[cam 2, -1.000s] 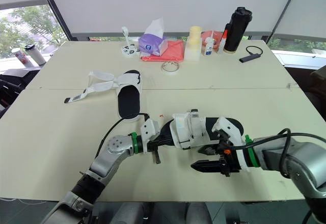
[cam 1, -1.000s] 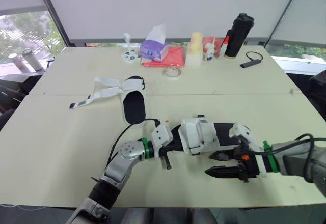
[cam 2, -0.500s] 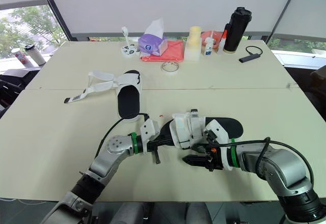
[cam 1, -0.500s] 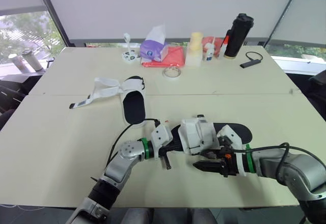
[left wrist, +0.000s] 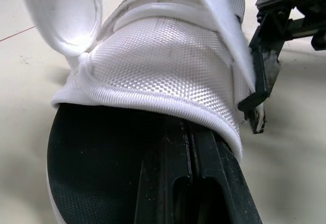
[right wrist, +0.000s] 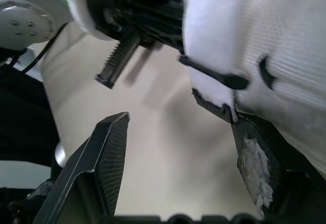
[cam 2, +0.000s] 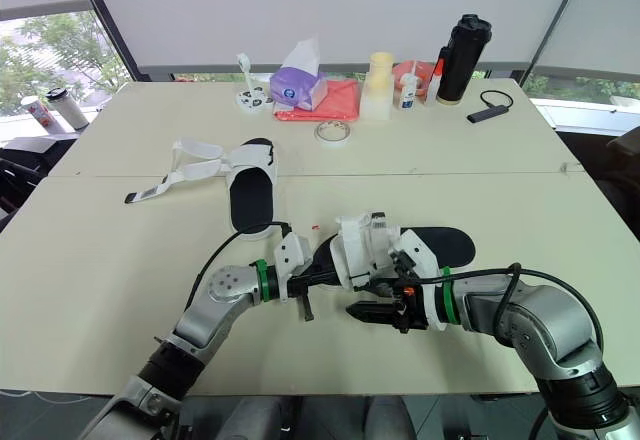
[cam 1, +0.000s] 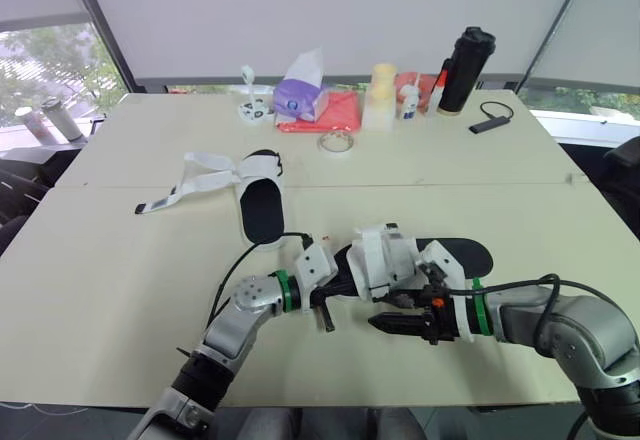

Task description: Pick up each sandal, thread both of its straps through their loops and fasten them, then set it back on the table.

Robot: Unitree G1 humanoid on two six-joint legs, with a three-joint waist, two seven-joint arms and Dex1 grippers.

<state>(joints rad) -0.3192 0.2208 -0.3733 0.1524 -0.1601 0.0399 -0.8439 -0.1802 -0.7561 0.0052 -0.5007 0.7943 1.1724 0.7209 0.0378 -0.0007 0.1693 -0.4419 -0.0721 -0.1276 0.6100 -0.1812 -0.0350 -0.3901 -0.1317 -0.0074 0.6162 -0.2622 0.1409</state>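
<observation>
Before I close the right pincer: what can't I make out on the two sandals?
Near sandal, loops: in the eye views the open right pincer stands in front; the wrist views crop them off.
Whether its straps are threaded: cannot tell, same cause.
Far sandal, loops: too small in the eye views.
Near sandal's underside: hidden by the sandal itself, so contact with the table is unclear.

On the table (cam 1: pixel 100 280), one sandal (cam 1: pixel 385 260) lies front centre, with the left gripper (cam 1: pixel 325 295) at its left end and the right gripper (cam 1: pixel 395 322) just before it. A second sandal (cam 1: pixel 262 205) lies behind, leftward. Along the far edge sit tissues (cam 1: pixel 300 95), tape (cam 1: pixel 337 142) and flask (cam 1: pixel 468 70).
</observation>
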